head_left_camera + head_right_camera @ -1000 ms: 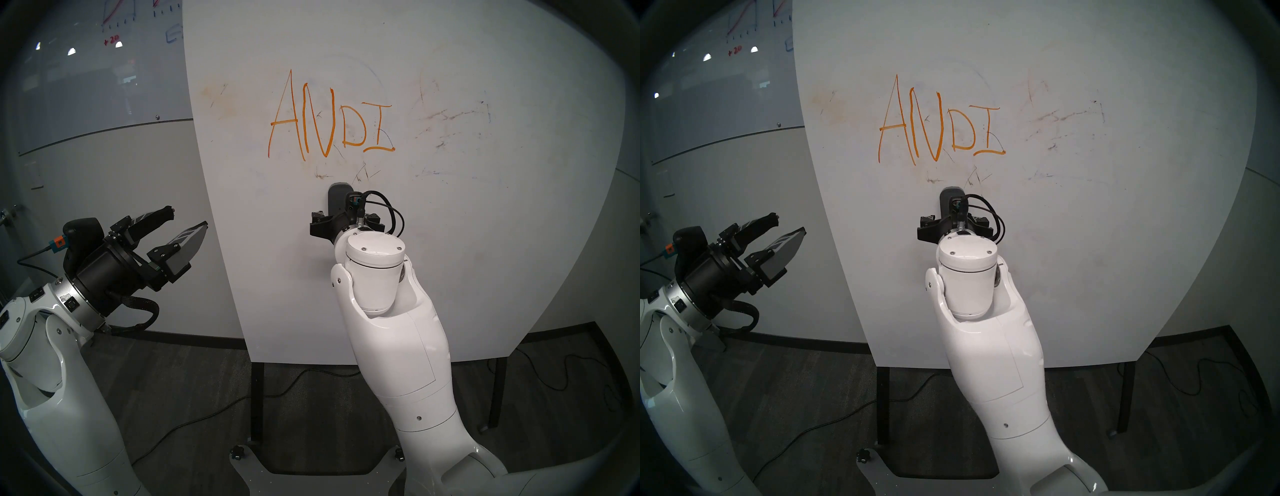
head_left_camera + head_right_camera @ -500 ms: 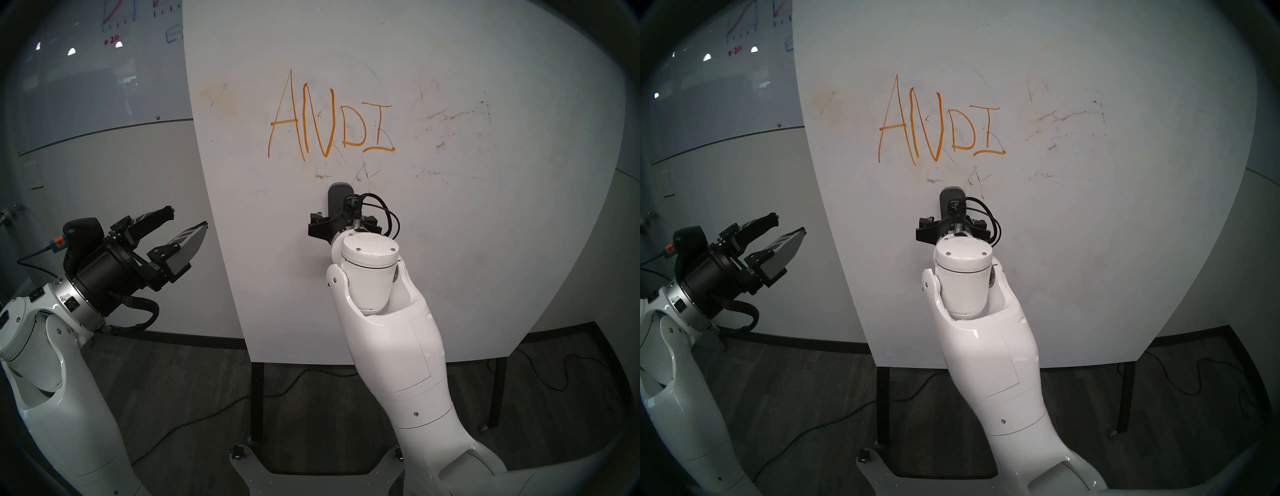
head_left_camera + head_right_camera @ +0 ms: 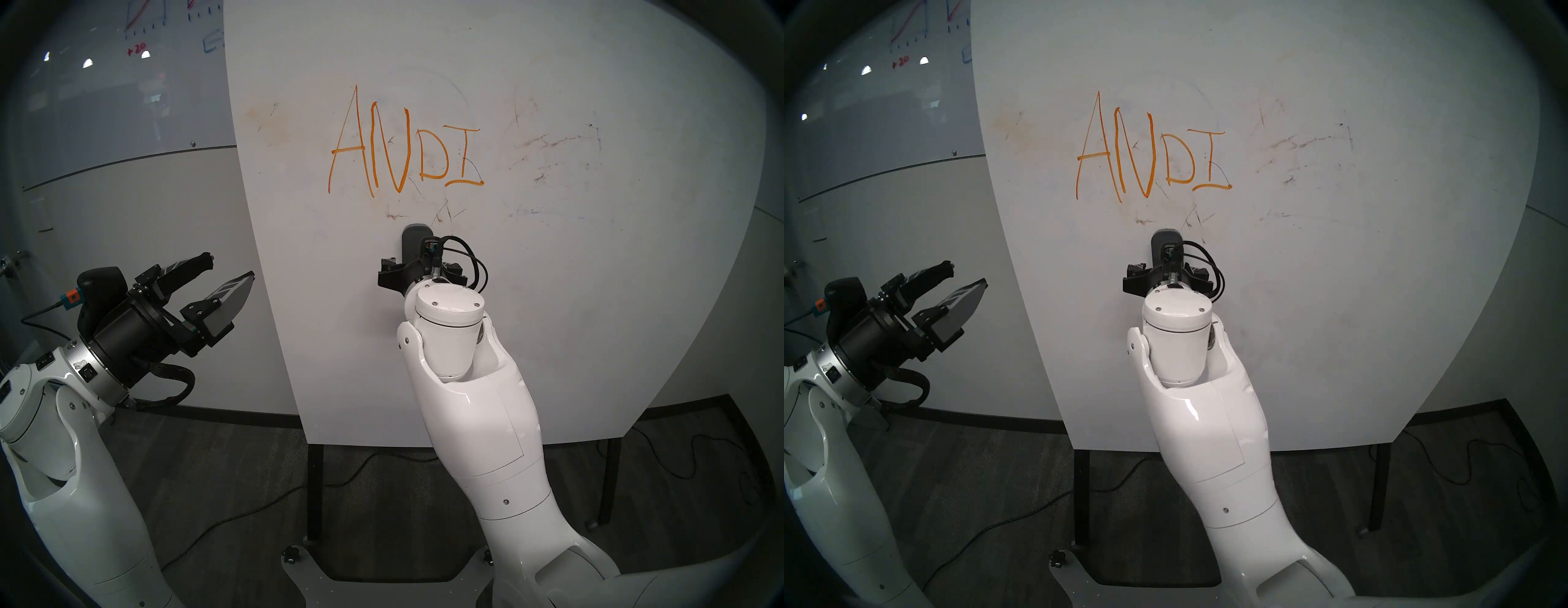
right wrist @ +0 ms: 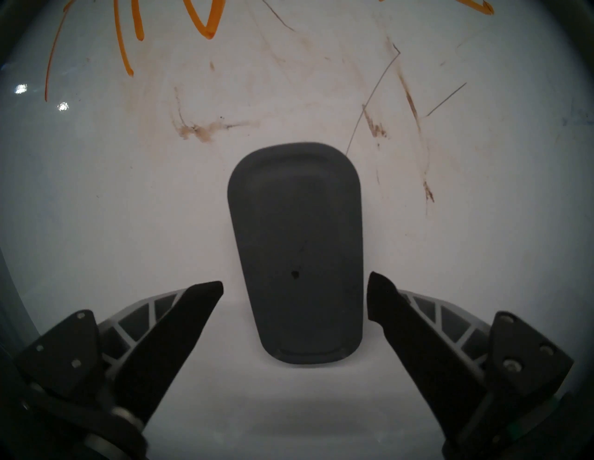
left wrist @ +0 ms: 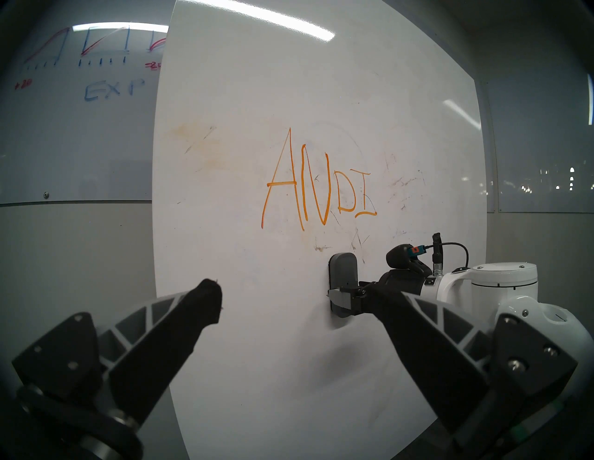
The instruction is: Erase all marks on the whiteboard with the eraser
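Black fingertips of my right gripper [image 4: 295,289] stand spread, one either side of the eraser [image 4: 297,253], gripping nothing. It looks light and rigid; I'd pinch its long sides near the centre dot. It sits upright against the whiteboard [image 3: 594,297], just below the orange marks [image 3: 403,148].
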`<action>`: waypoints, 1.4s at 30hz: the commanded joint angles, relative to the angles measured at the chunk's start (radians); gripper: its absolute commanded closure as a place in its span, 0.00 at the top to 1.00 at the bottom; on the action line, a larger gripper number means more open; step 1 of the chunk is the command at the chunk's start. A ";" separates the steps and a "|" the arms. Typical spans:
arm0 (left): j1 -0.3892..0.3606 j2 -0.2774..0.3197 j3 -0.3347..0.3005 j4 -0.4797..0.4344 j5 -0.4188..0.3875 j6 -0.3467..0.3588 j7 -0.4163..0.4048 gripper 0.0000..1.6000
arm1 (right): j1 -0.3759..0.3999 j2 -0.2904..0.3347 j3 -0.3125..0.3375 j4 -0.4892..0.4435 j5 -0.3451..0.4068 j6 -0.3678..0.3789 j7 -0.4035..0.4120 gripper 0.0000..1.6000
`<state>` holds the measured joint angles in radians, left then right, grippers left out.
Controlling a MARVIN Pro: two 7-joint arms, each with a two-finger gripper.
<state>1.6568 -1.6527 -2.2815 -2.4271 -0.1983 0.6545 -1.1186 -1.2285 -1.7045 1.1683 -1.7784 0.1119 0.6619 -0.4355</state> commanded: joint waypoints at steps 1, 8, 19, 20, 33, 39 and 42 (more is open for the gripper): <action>0.000 0.002 0.003 -0.016 -0.002 0.002 0.002 1.00 | 0.022 -0.011 0.001 -0.017 0.001 -0.020 -0.001 0.44; 0.000 0.002 0.003 -0.016 -0.001 0.002 0.002 1.00 | 0.020 -0.008 0.002 -0.027 0.005 -0.018 -0.007 0.22; 0.000 0.002 0.003 -0.016 -0.001 0.002 0.002 1.00 | 0.015 0.000 -0.003 -0.045 0.009 -0.014 -0.008 0.45; 0.000 0.002 0.003 -0.016 -0.001 0.002 0.002 1.00 | 0.015 0.000 -0.003 -0.045 0.010 -0.014 -0.009 0.47; 0.000 0.002 0.003 -0.016 -0.001 0.002 0.002 1.00 | 0.025 -0.007 -0.008 -0.039 0.014 -0.015 -0.007 0.94; 0.000 0.002 0.003 -0.016 -0.001 0.002 0.002 1.00 | 0.033 -0.009 -0.009 -0.030 0.014 -0.015 -0.005 1.00; 0.000 0.003 0.003 -0.016 -0.001 0.002 0.002 1.00 | 0.040 -0.011 -0.010 -0.019 0.014 -0.018 -0.002 1.00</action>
<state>1.6565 -1.6524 -2.2814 -2.4271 -0.1978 0.6552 -1.1186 -1.2224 -1.7036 1.1649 -1.7915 0.1270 0.6566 -0.4440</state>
